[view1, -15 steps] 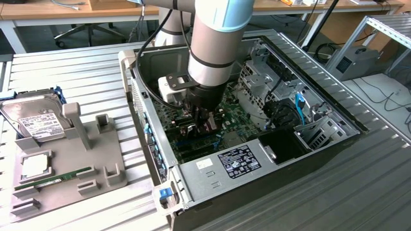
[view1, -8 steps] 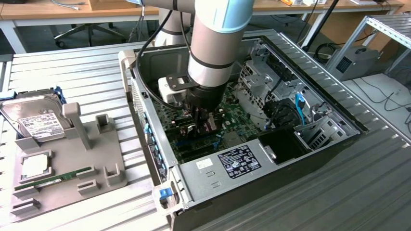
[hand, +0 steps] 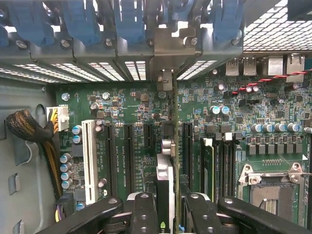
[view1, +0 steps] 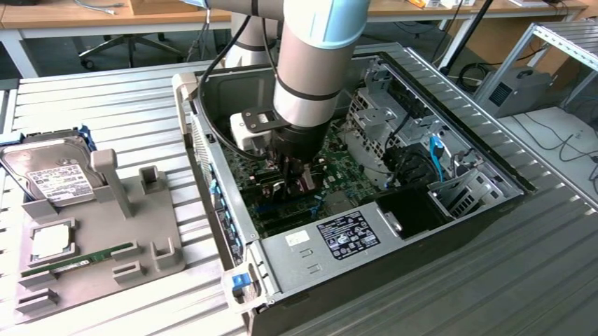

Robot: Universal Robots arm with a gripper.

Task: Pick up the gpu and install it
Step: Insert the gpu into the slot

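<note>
end effector (hand: 170, 207) clamped on gpu (hand: 165, 165) | gpu edge-on btwn jaws, upright over mobo (hand: 127, 103)

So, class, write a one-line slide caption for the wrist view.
Gripper holding the gpu edge-on over the expansion slots of the motherboard.

Soft, even daylight fills the exterior view; the ribbed metal table (view1: 112, 105) carries a mild sheen and no hard shadows. Inside the open computer case (view1: 280, 241) it is dimmer, the arm (view1: 313, 63) shading the motherboard (view1: 341, 166) at frame centre. In the wrist view the vent grilles (hand: 278, 29) blow out to white, the gpu (hand: 165, 175) edge glints pale, and the gripper (hand: 170, 197) reads flat black
</note>
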